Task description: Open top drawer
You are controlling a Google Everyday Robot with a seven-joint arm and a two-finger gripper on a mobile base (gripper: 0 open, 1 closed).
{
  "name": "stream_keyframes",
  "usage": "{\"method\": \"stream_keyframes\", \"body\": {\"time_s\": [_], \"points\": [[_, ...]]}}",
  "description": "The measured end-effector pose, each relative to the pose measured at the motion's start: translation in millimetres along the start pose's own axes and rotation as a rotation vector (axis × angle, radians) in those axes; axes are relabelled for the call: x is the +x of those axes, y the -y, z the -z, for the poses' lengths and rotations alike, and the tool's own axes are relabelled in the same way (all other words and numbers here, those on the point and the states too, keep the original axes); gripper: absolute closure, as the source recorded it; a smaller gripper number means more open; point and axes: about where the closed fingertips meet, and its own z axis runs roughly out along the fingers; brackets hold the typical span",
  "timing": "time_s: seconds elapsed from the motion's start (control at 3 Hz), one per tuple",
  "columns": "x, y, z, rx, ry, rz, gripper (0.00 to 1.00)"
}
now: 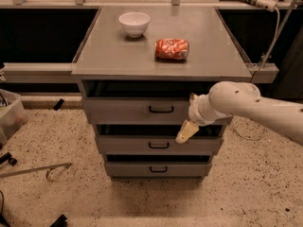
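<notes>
The top drawer (128, 111) is the uppermost of three grey drawers in a grey metal cabinet, with a small black loop handle (161, 109) at the middle of its front. Its front stands a little forward, with a dark gap above it. My gripper (186, 117) hangs in front of the right part of that drawer front, just right of the handle and apart from it. It is open and empty: one cream finger (186, 131) points down-left over the gap above the middle drawer (123, 145), and the other shows only as a small tip near the drawer's top edge.
A white bowl (134, 22) and a red drink can (172, 49) lie on the cabinet top (118, 56). The bottom drawer (128, 169) sits below. A metal hook (38, 170) and a bin (9, 115) lie on the speckled floor at the left. A cable (274, 37) hangs at the right.
</notes>
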Motion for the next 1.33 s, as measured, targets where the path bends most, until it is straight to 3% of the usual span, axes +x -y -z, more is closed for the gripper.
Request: {"method": "stream_keyframes", "body": {"time_s": [0.33, 0.67, 1.0, 1.33], "points": [[-7, 7, -12, 0.014, -0.012, 0.034, 0.00], [-17, 10, -26, -0.024, -0.035, 0.071, 0.00], [-22, 12, -32, -0.056, -0.045, 0.077, 0.00], [-20, 1, -23, -0.126, -0.072, 0.060, 0.00]]}}
